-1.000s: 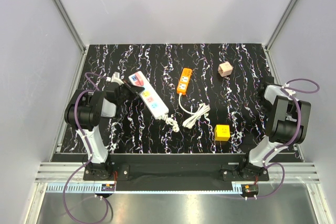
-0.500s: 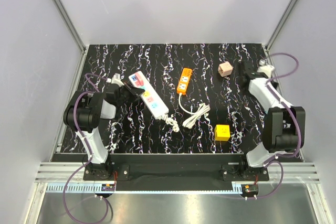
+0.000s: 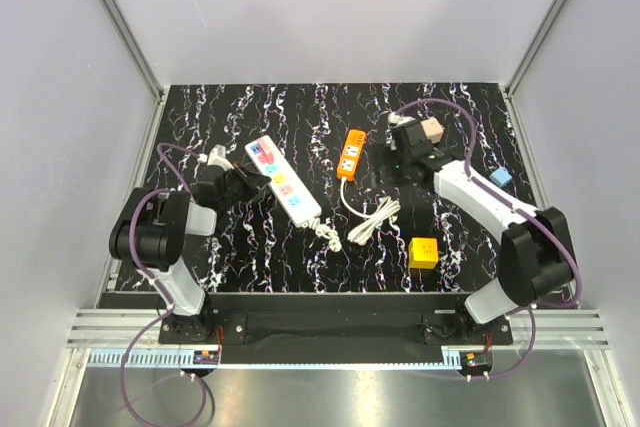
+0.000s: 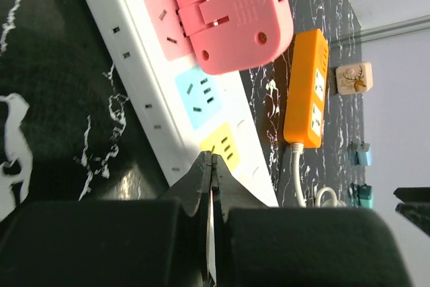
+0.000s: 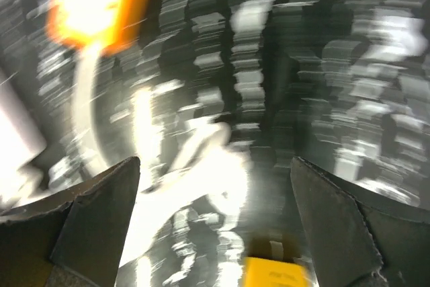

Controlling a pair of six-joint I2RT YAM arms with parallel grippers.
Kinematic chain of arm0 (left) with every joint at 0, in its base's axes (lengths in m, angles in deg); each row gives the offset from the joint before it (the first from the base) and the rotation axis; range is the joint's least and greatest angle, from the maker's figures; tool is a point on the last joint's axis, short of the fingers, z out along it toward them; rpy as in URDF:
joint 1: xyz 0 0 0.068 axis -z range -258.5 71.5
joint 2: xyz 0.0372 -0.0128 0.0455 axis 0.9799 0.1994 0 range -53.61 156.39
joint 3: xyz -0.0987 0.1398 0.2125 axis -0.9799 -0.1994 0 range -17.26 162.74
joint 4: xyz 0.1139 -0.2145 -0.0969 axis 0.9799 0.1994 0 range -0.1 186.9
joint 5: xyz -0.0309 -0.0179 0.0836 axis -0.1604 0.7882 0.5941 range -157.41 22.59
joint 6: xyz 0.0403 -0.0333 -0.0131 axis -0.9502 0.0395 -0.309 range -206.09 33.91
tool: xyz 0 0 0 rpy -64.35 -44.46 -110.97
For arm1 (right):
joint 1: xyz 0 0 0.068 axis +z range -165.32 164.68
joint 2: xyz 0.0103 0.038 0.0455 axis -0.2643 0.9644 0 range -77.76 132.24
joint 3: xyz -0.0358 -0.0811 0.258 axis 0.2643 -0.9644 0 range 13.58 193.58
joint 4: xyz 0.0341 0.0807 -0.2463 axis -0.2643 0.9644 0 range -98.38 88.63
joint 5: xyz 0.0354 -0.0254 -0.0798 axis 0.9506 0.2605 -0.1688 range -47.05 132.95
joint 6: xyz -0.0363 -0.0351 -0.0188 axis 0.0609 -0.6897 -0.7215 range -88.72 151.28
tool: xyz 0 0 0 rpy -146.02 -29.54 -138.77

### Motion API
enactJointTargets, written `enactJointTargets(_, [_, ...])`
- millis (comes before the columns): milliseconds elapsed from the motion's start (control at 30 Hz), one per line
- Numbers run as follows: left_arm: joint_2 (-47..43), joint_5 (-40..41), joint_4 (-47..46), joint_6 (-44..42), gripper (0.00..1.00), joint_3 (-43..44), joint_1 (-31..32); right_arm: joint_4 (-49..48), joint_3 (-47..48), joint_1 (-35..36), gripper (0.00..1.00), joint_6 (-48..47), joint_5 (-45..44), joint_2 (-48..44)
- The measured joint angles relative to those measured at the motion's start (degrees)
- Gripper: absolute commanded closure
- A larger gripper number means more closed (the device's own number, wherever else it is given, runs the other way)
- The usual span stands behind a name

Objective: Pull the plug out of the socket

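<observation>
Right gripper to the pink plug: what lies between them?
The orange power strip lies between right gripper and pink plug, seen in the top view.

A long white power strip (image 3: 285,185) with a row of small pink, blue and yellow square outlets lies diagonally on the left half of a black marbled table (image 3: 200,117). Its short white cord (image 3: 322,229) trails off the nearer, right-hand end. A pink block-shaped plug (image 4: 228,11) sits tipped over the far end, its two narrow slots exposed.
</observation>
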Motion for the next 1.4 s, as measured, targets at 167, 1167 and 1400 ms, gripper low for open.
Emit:
enactJointTargets(167, [-4.9, 3.0, 1.2, -1.8, 1.0, -2.9, 0.1, -3.7, 2.5, 8.2, 0.0, -3.2, 7.7, 7.6])
enactJointTargets(1167, [-18.3, 16.1, 4.0, -3.2, 0.67, -10.2, -4.7, -4.4, 41.5, 20.9, 0.0, -17.0, 16.4, 44.5])
enactJointTargets(1400, [-18.1, 16.0, 3.9, -2.8, 0.65, -10.5, -5.2, -1.6, 44.6, 21.6, 0.0, -17.8, 15.9, 46.9])
